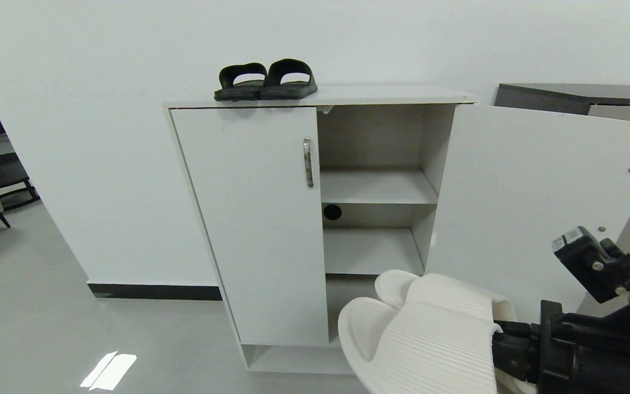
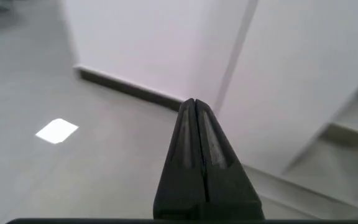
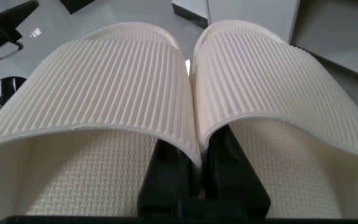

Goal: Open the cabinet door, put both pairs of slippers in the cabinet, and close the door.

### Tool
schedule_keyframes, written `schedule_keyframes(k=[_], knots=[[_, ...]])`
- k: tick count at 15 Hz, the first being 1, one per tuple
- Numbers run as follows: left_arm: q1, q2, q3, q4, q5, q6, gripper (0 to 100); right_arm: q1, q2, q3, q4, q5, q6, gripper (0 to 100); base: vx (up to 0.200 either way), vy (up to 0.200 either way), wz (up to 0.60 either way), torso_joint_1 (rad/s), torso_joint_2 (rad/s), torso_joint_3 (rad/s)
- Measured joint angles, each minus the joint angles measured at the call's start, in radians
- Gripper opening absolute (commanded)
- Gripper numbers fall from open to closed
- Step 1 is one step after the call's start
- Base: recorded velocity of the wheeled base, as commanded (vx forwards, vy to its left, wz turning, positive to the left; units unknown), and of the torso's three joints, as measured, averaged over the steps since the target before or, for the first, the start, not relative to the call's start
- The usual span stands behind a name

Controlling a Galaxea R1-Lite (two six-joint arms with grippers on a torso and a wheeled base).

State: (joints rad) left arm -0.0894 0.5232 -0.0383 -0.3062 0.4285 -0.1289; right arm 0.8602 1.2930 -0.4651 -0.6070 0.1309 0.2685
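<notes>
White ribbed slippers (image 1: 430, 334) (image 3: 185, 93) hang as a pair from the right gripper (image 1: 506, 340) (image 3: 199, 171). One finger sits under each strap, and the jaws are closed on the two touching inner walls. That single pinch carries both shoes at once, toes pointing at the cabinet (image 1: 391, 94).

The pair sits low, in front of the open right half and just below the lower shelf (image 1: 369, 249). The toes are near the opening but not yet inside. The right door (image 1: 534, 191) is swung wide, likely so the arm gets a straight path to the shelves. The upper shelf (image 1: 375, 186) and the lower shelf are both bare. The left door (image 1: 249, 219) is closed, its metal handle (image 1: 308, 162) at the inner edge.

Black slippers (image 1: 266, 82) rest side by side on the cabinet top, over the closed door, well apart from either gripper. They look like the second pair waiting their turn.

The left gripper (image 2: 196, 143) has its jaws pressed together and holds nothing. It hangs low over the grey floor (image 2: 73, 168) beside the cabinet front, on the move.

Judged stage: door open, first pair about to go in, second pair and door closing not yet done.
</notes>
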Motion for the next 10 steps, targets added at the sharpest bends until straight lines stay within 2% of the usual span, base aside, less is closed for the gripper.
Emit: schedule_keyframes(k=[2,3,4,6,7,8,9,10], knots=[[0.102,-0.173,0.021,0.139,-0.017,0.040,0,0.000,0.000,0.003,0.000,-0.001,0.000,0,0.000,0.000,0.00,0.000,0.00,0.000],[0.131,-0.257,0.026,0.174,-0.062,0.055,0,0.000,0.000,0.007,0.000,-0.001,0.000,0,0.000,0.000,0.00,0.000,0.00,0.000],[0.148,-0.316,0.030,0.206,-0.133,0.066,0,0.000,0.000,0.011,0.000,-0.001,0.000,0,0.000,0.000,0.00,0.000,0.00,0.000],[0.171,-0.390,0.035,0.254,-0.452,0.102,0,0.000,0.000,0.017,0.000,-0.001,0.000,0,0.000,0.000,0.00,0.000,0.00,0.000],[0.171,-0.407,0.036,0.271,-0.520,0.121,0,0.000,-0.001,0.019,0.000,-0.001,0.000,0,0.000,0.000,0.00,0.000,0.00,0.000],[0.144,-0.424,0.036,0.283,-0.534,0.133,0,0.000,0.000,0.021,0.000,-0.001,0.000,0,0.000,0.000,0.00,0.000,0.00,0.000],[0.101,-0.439,0.037,0.293,-0.534,0.133,0,0.000,0.001,0.021,0.000,-0.001,0.000,0,0.000,0.000,0.00,0.000,0.00,0.000],[0.082,-0.457,0.038,0.298,-0.521,0.136,0,0.000,0.003,0.021,0.000,0.000,0.000,0,0.000,0.000,0.00,0.000,0.00,0.000]])
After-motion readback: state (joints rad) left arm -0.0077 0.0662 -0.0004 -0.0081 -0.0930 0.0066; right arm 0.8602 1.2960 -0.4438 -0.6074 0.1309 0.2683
